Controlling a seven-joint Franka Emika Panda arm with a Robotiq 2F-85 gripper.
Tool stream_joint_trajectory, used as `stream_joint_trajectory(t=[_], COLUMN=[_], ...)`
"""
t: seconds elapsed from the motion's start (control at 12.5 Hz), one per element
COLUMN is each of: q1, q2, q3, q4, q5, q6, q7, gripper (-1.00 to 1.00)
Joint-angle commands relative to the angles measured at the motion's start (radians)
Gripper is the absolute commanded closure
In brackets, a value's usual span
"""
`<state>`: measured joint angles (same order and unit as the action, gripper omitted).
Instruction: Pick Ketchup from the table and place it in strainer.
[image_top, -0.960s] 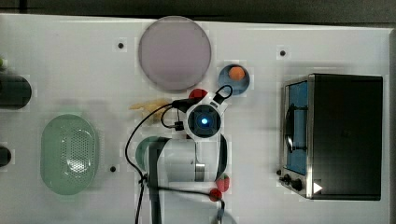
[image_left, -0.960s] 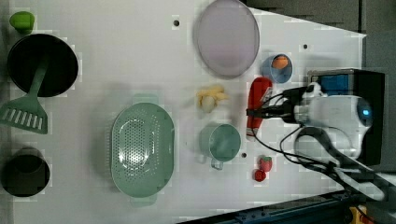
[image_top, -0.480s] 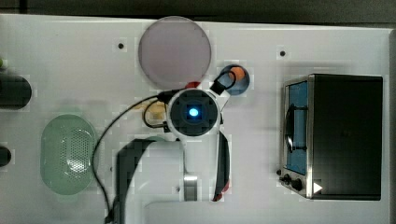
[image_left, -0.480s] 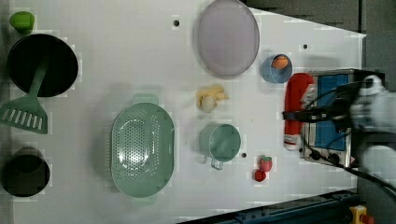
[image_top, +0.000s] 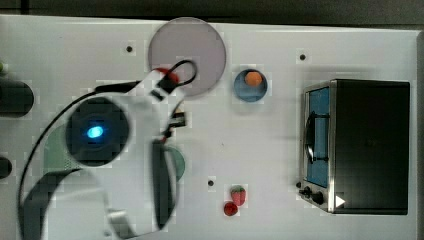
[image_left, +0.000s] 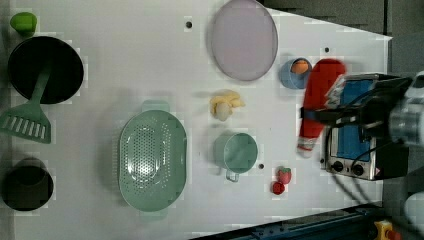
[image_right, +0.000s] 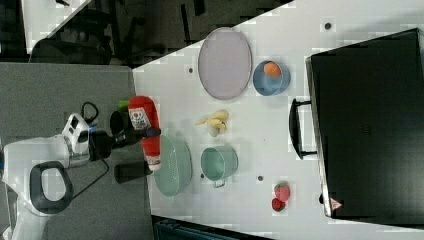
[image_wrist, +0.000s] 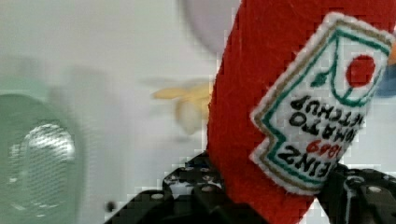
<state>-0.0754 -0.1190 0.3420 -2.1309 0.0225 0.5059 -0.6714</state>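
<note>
1. The hand (image_right: 136, 134) is clenched around the Ketchup (image_right: 145, 127), a red soft bottle with a white label, lifted off the surface (image_left: 125, 65).
2. In the right view the Ketchup hangs just beside the strainer (image_left: 152, 160), at its rim.
3. The strainer lies on the surface beside a green cup (image_left: 236, 152), holding nothing.

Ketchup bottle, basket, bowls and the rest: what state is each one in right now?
Ketchup bottle: lifted off the table, held in the hand.
Strainer: empty.
Green cup: empty, upright.
Blue bowl: holds an orange ball.
Grey plate: empty.
Black pan: green spatula resting in it.
</note>
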Motion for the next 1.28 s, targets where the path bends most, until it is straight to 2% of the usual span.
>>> stream_joint_trajectory(t=[0.08,0.64,0.88,1.12,1.2,1.28], q1=[0.061,0.100,0.128,0.133,0.133,0.133], q2=[0.037,0.246,0.365,0.472,0.494,0.510], q3=[0.101,0.340,0.360,0.353,0.351,0.349], q4=[-0.008,-0.009,-0.011,-0.010,-0.010,-0.010], q5=[0.013,0.008,-0.057,-0.114,-0.115,-0.115], q6=[-0.008,0.254,0.368,0.464,0.484,0.484], q7=[0.283,0.722,0.814,0.845,0.854,0.855], gripper=[-0.16,-0.16,-0.16,-0.16,-0.24,-0.45])
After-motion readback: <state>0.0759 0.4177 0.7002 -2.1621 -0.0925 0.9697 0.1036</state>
